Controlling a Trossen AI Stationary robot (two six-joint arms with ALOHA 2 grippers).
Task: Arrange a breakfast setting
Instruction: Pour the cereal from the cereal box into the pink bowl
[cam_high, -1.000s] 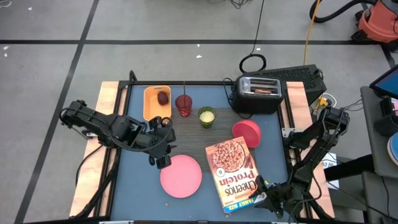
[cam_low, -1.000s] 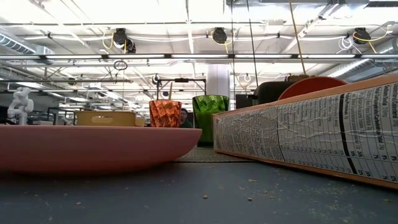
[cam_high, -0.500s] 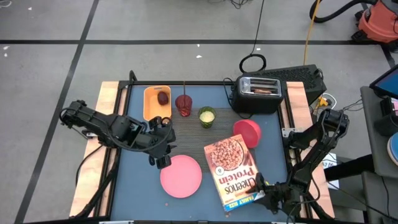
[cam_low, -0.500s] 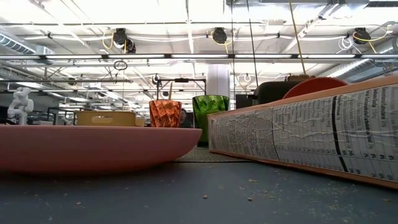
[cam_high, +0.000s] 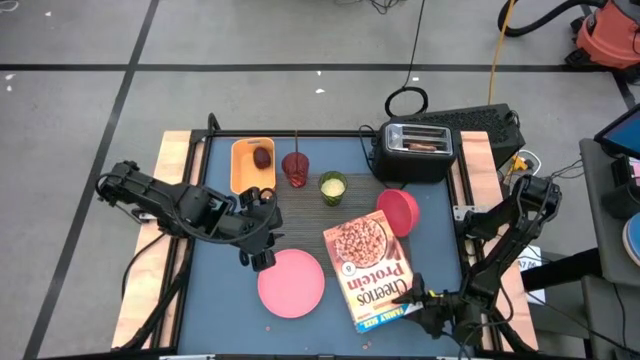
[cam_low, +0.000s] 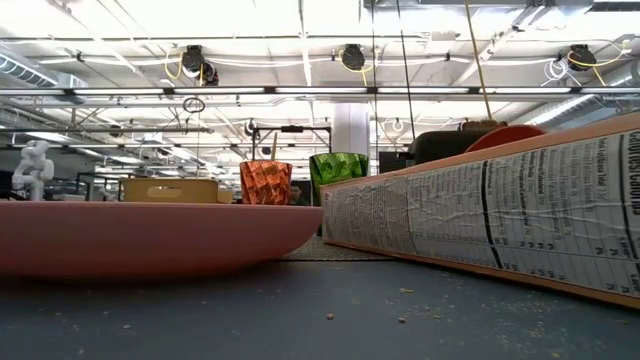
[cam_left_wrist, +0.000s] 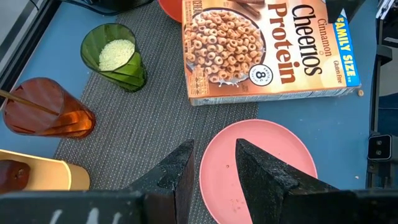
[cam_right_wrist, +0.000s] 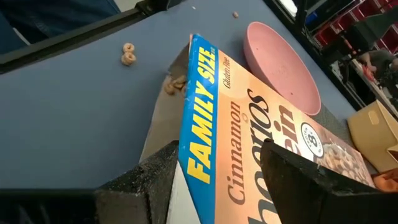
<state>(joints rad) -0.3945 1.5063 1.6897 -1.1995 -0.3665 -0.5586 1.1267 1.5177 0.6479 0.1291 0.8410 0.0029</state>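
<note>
Breakfast setting pieces lie spread over the blue table (cam_high: 225, 320), and we start at its near edge, where our right gripper (cam_high: 425, 308) straddles the end flap of the cereal box (cam_high: 372, 275): in the right wrist view the two fingers (cam_right_wrist: 155, 171) stand on either side of the blue end panel, not yet closed on it, as far as we can judge. The box lies flat, label up, its long axis running from that gripper away and leftward toward the table's middle, so any push or drag travels along that line. Just left of the box, close beside it but apart, sits the flat pink plate (cam_high: 291, 283), empty. Our left gripper (cam_left_wrist: 212, 171) hovers at the plate's far-left rim, fingers parted and holding nothing; this arm is the nearer one to the plate and to the cups. Farther back, the box's far corner meets the pink-red bowl (cam_high: 399, 212), which is tipped on its edge and is, we judge, the thing most in the way of the box. Beyond that, on the dark woven placemat (cam_left_wrist: 143, 124), stand the small green cup (cam_high: 332, 187) and the red tumbler (cam_high: 295, 169). Left of them an orange tray (cam_high: 250, 170) holds the dark-red fruit (cam_high: 262, 157), and farthest back stands the toaster (cam_high: 416, 150).
</note>
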